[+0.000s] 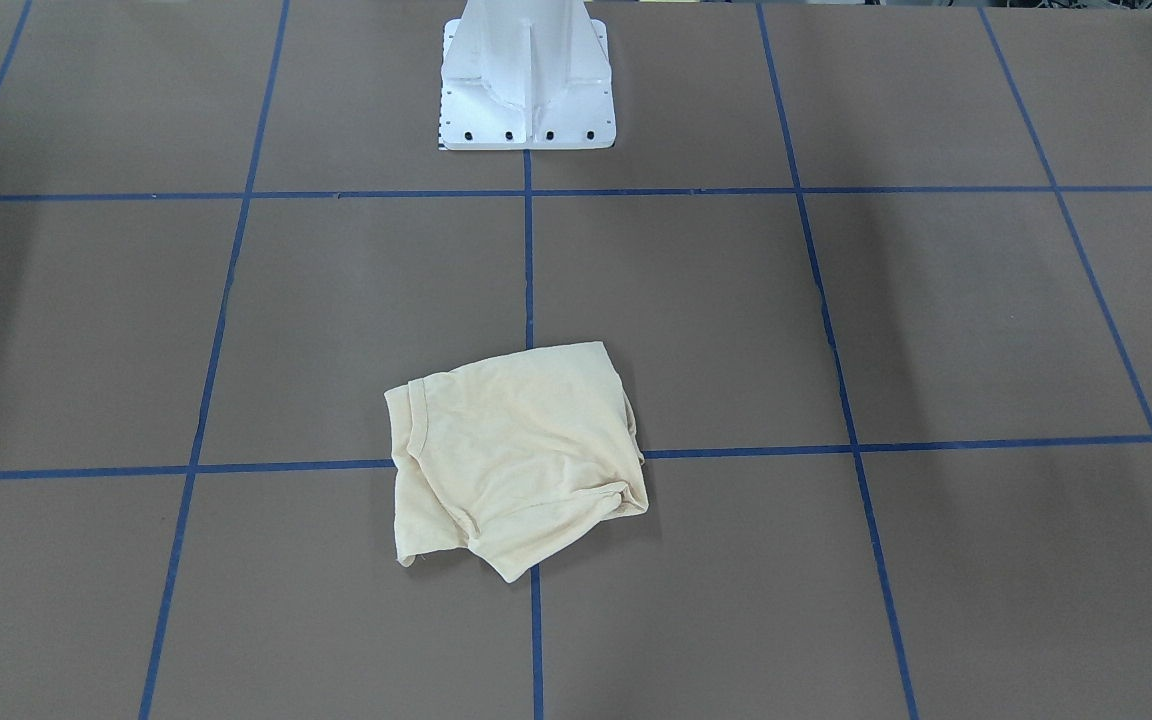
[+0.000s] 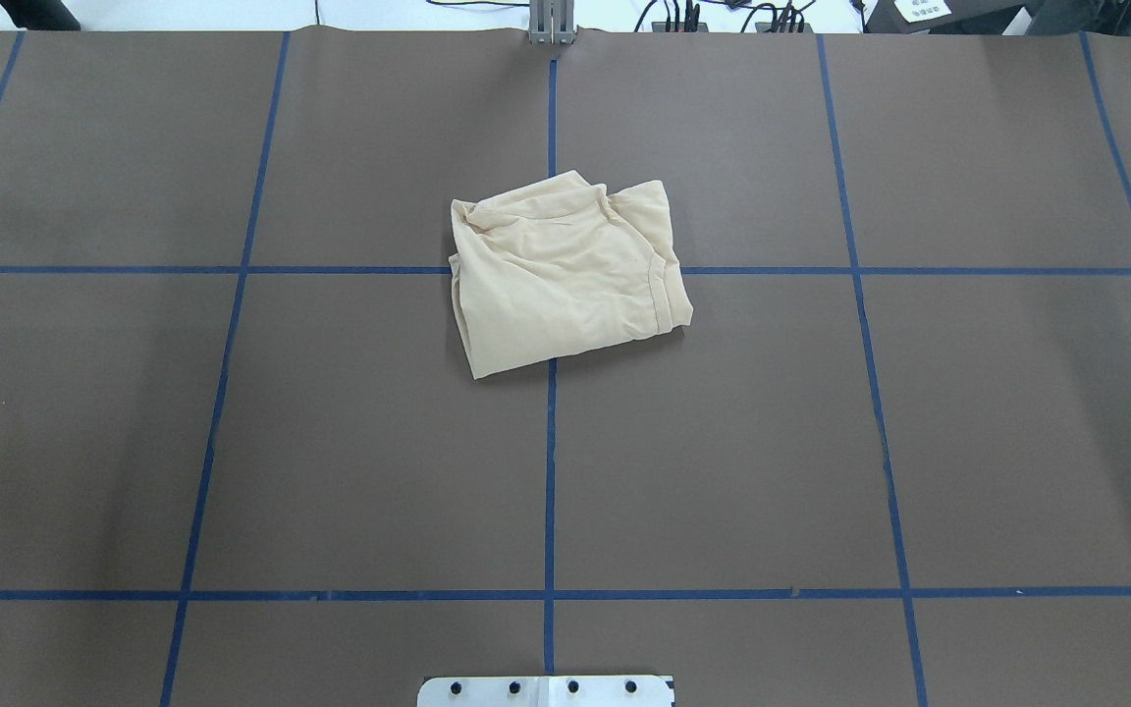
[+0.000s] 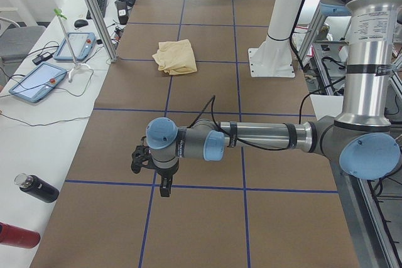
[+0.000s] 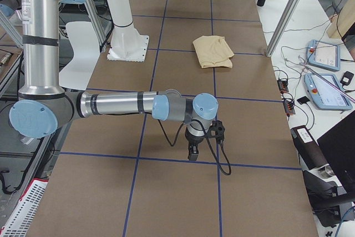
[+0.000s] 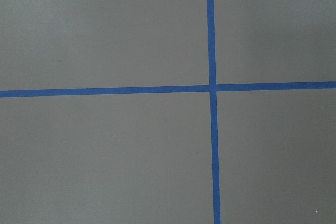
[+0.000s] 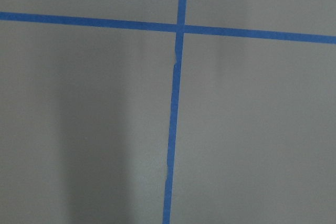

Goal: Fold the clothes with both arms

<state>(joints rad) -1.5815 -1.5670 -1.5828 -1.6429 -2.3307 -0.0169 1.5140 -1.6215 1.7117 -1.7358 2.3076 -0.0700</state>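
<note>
Shirt (image 2: pixel 565 280), folded into a rumpled square, over a tape (image 2: pixel 549 471) crossing on the table (image 2: pixel 330 442); folding seemingly done, edges untidy. Left gripper (image 3: pixel 164 189) and right gripper (image 4: pixel 192 152) well apart from it, touching nothing; open or clenched: cannot tell

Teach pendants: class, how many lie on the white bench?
2. The far teach pendant lies up the bench; the near teach pendant lies closer to this camera. None seems hidden.
</note>
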